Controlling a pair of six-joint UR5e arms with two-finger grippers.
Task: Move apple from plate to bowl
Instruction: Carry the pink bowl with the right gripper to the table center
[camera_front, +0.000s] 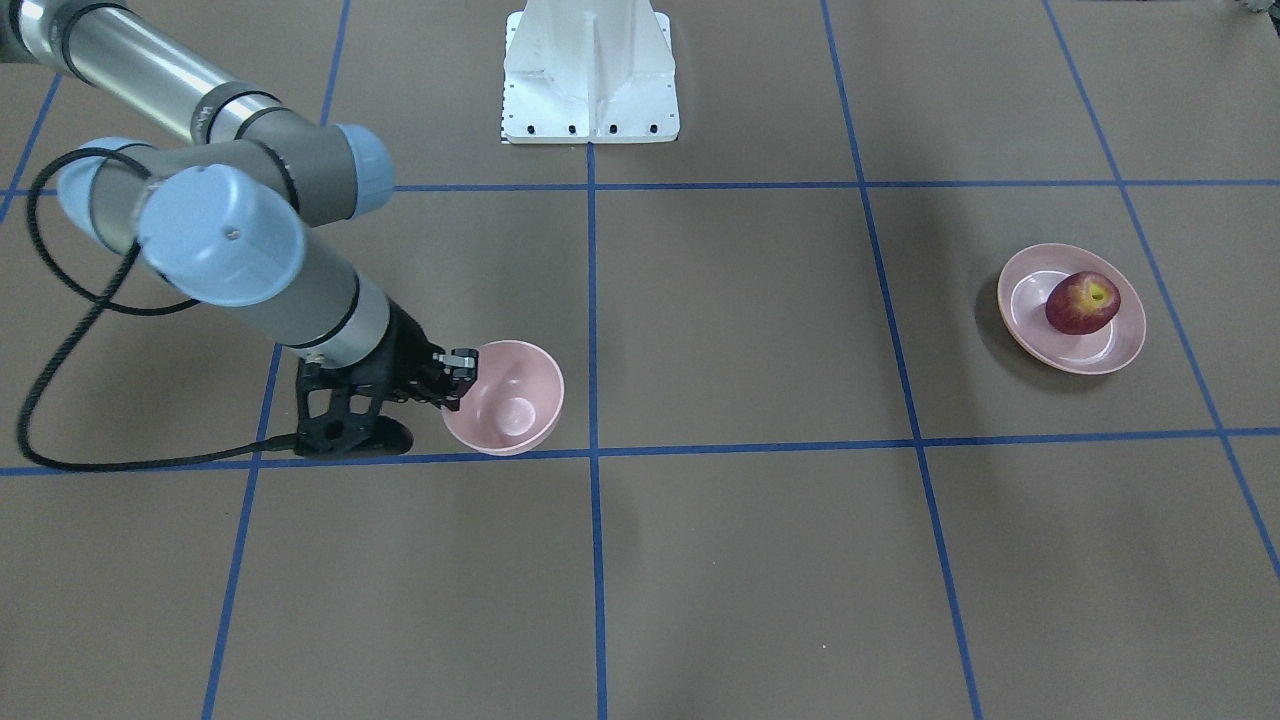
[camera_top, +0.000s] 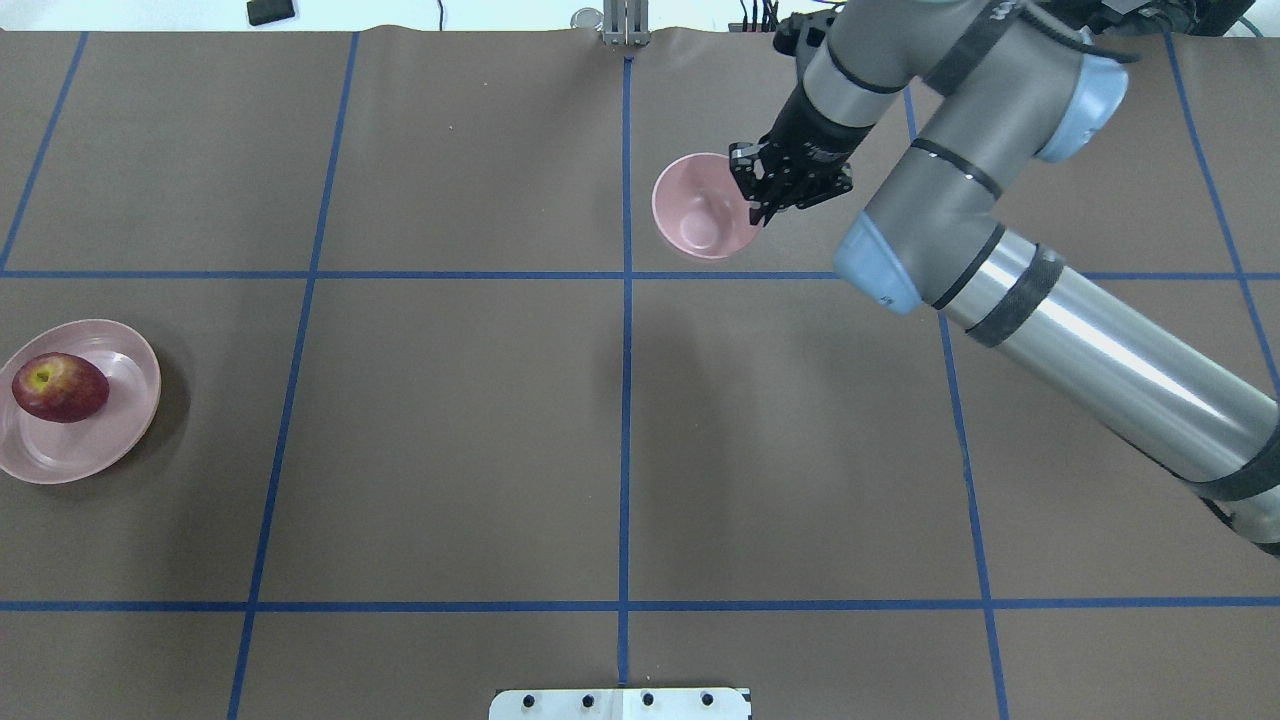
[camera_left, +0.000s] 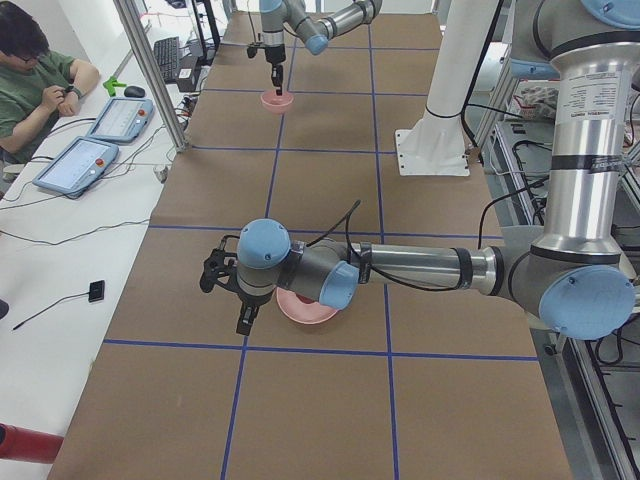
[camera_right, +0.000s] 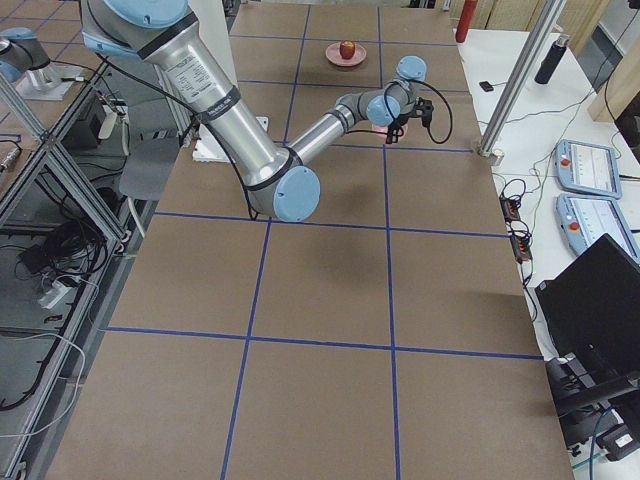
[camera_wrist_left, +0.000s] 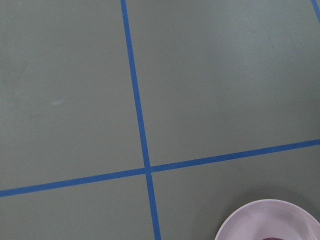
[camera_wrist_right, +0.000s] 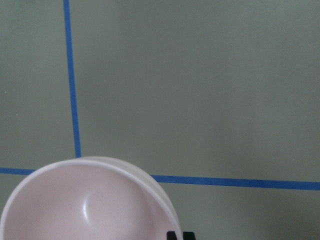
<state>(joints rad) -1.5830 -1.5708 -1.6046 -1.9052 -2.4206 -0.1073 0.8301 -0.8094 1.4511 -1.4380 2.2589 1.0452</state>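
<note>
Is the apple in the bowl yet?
No, the apple sits on the plate, several grid squares from the bowl, which is empty.

A: Obstructions?
B: Black right gripper (camera_front: 462, 372), clamped on the small deep pale-pink bowl (camera_front: 515, 405) at its rim; grey arm (camera_front: 300, 300) slanting over that side.
A: Passage?
B: Bowl's mouth open above; brown table (camera_front: 750, 330) between bowl and wide shallow pink plate (camera_front: 1120, 340) lies open.
</note>
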